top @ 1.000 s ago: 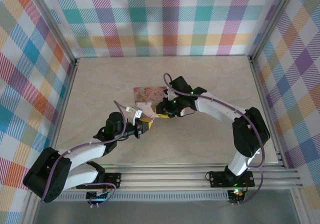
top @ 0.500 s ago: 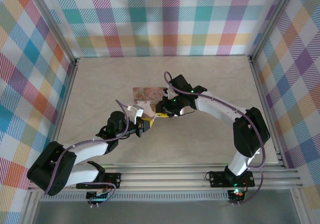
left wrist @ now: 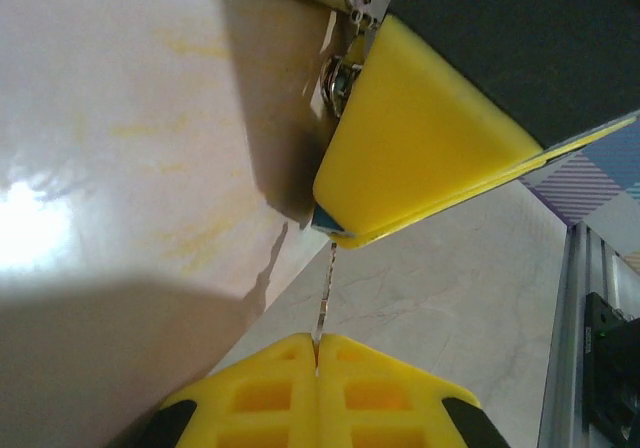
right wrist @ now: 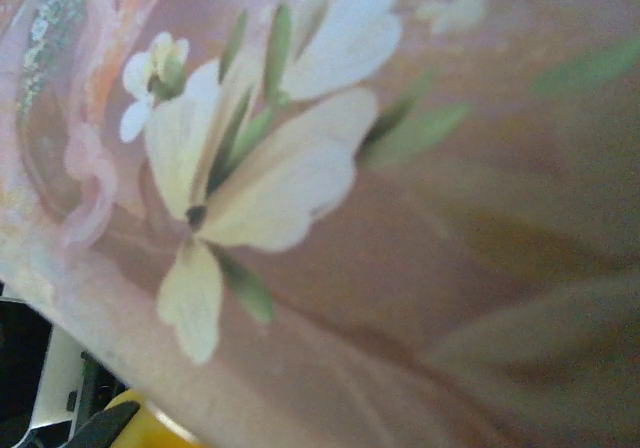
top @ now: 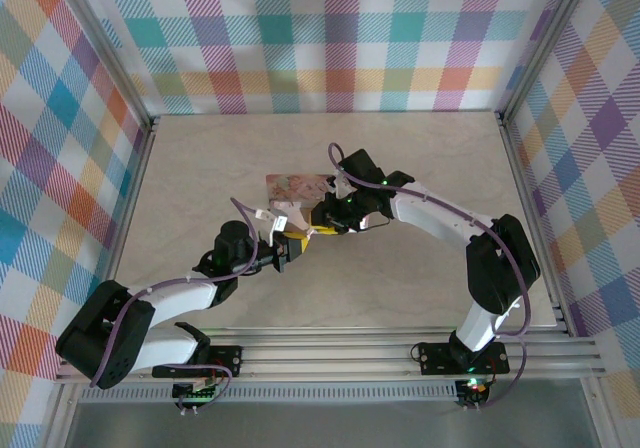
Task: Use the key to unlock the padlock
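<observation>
Mid-desk [top: 200, 168], just beside the pink tin [top: 295, 184], the left claw [left wrist: 316, 346] is pinching the thin key [left wrist: 323, 298] with its fingers fully closed, blade pointing up at the padlock [left wrist: 326, 220]. A teal corner of it is peeking out from under the right claw's [top: 322, 222] yellow finger [left wrist: 420, 148], and I can't tell whether that claw is actually gripping it.

A robotics lab test cell: a pale marbled surface [top: 200, 168] is boxed in by aluminium frame posts [top: 100, 46]. Plaid cloth walls [top: 330, 38] hang on three sides, and two white-and-black robot arms [top: 175, 296] are bolted to a slotted rail [top: 330, 353] along its near edge.
</observation>
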{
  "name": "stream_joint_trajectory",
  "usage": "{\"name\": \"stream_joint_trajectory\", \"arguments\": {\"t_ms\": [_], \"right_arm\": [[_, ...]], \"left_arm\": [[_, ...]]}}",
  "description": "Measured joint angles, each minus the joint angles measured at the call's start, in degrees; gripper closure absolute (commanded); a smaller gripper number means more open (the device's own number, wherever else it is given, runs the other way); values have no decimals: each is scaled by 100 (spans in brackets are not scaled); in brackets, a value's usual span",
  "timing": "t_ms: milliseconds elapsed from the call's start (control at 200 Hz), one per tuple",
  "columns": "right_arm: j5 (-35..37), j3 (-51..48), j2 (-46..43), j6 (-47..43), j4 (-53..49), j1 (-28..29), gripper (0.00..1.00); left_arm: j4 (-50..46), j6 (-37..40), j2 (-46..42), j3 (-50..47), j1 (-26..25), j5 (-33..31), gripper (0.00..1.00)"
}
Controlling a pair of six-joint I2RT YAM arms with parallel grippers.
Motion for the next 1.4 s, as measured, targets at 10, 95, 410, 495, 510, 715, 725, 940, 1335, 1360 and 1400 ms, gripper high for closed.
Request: {"name": "stream_joint_trajectory", "arguments": {"t_ms": [10,95,410,495,510,715,725,940,1335,1360,1400], "right_arm": [[0,0,0,0,0,0,100],[-13,0,0,2,2,0,100],[-81,0,0,68,48,0,100],[-79,0,0,81,50,-17,100],[-79,0,0,81,50,-22,100],[-101,0,0,105,109,-35,100],[-101,0,0,105,114,-39,100],[-94,-11,39,125,212,-85,100],[-157,-210,216,-35,566,-170,100],[-149,-240,225,-52,608,-170,100],[-120,-310,227,-68,695,-175,99]], "left_arm": [[11,0,0,0,0,0,100],[42,-24,0,9,0,-2,100],[76,-116,94,76,0,-42,100],[118,-133,153,105,0,-44,100],[133,-133,162,105,0,-44,100],[345,-267,251,105,0,-66,100],[356,-278,258,105,0,-66,100],[920,-621,715,181,0,-33,100],[1283,-1226,1300,321,7,-4,100],[1325,-1235,1349,321,11,-4,100],[1408,-1259,1458,321,11,-4,100]]}}
